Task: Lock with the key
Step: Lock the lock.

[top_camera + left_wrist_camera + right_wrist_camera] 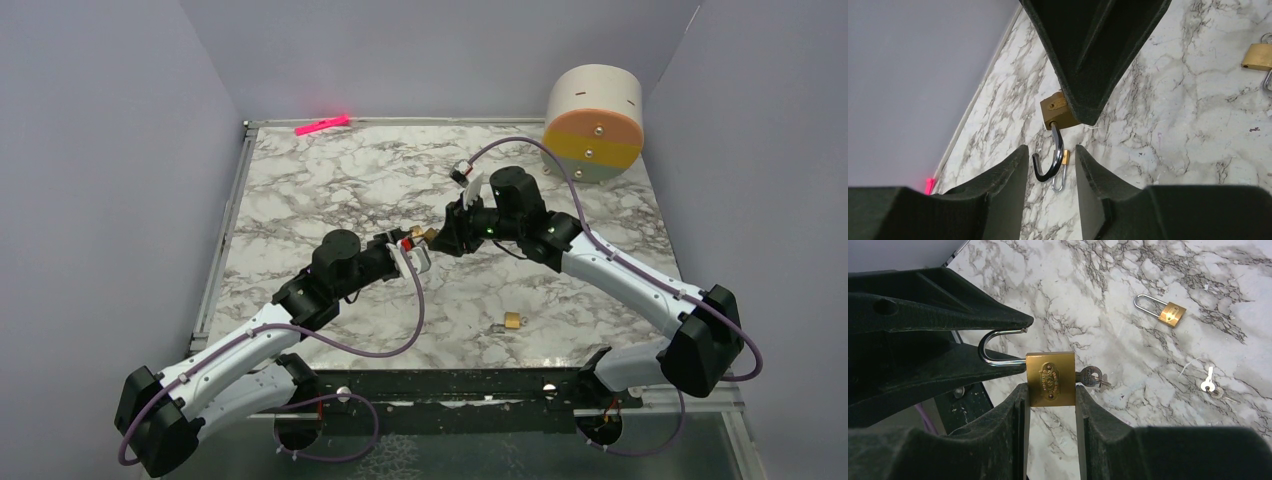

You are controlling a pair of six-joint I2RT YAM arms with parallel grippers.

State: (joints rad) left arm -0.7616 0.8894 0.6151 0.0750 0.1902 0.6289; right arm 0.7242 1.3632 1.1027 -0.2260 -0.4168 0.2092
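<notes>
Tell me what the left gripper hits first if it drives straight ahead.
The left gripper straddles the padlock's open shackle, so that first, probably; just beyond sits the brass body.

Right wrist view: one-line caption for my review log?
Right gripper clamps a brass padlock, key in its base, open shackle inside the left gripper; a second padlock and loose key lie beyond.

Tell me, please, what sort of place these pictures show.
Probably a lab robot test cell: plain grey walls enclose a marble-patterned table, two robot arms are bolted at its near edge, and small brass padlocks seem to serve as practice pieces.
</notes>
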